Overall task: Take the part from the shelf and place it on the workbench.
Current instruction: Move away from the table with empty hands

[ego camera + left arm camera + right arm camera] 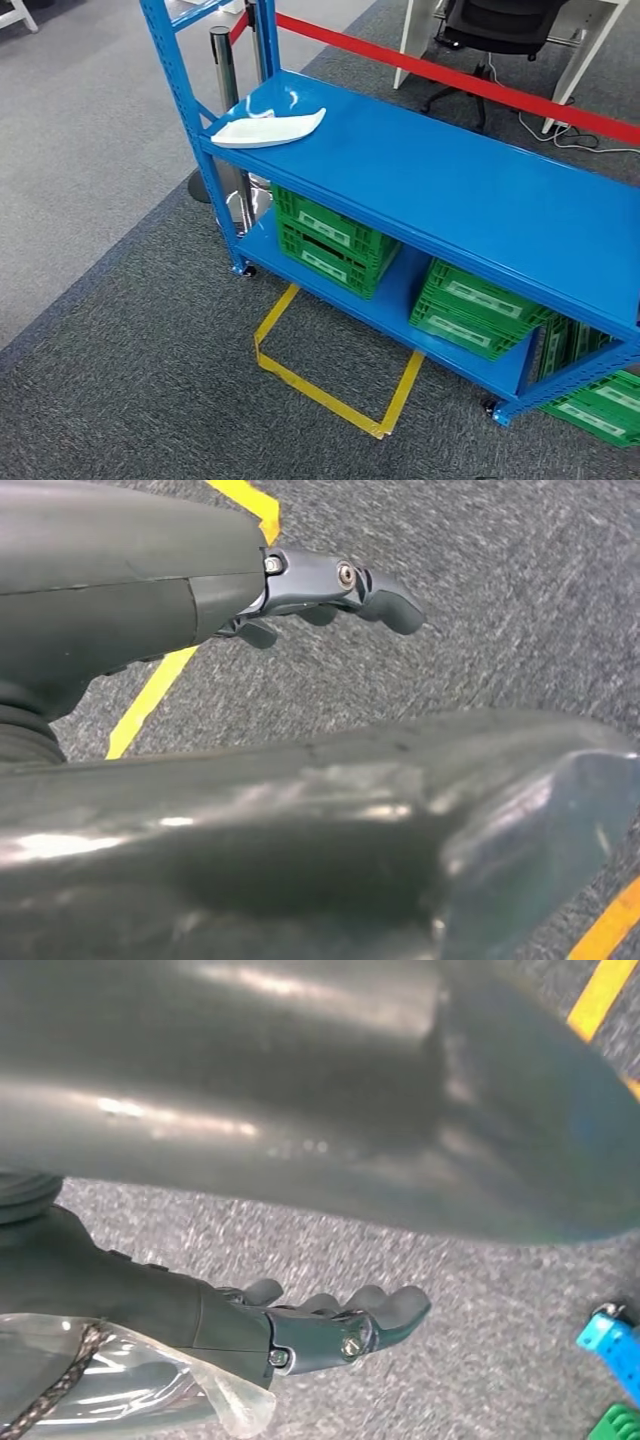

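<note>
Both of the robot's arms hang low over grey carpet: the left hand (332, 585) holds nothing, its fingers extended and lying close together above the floor beside a strip of yellow floor tape (151, 695), and the right hand (340, 1325) is likewise empty, fingers stretched out side by side over the carpet, with a blue shelf foot (613, 1345) at the far edge of its wrist view. From the head view, the yellow tape (324, 395) marks an open-sided box on the carpet directly in front of the blue shelf (483, 190). On the shelf's lower deck sit green crates (332, 240), 1 stack near the left end and another stack toward the middle, with more green crates (604, 395) on the floor at the right end. The white part (268, 130), a flat, pointed moulding, lies on the upper deck at its left end, close to the front edge and just beside the left upright, well apart from both hands. Behind the shelf a red barrier belt (468, 75) runs from a chrome post (225, 75) across the scene, and beyond it stand a black office chair (490, 30) and the white legs of a desk (581, 50).
</note>
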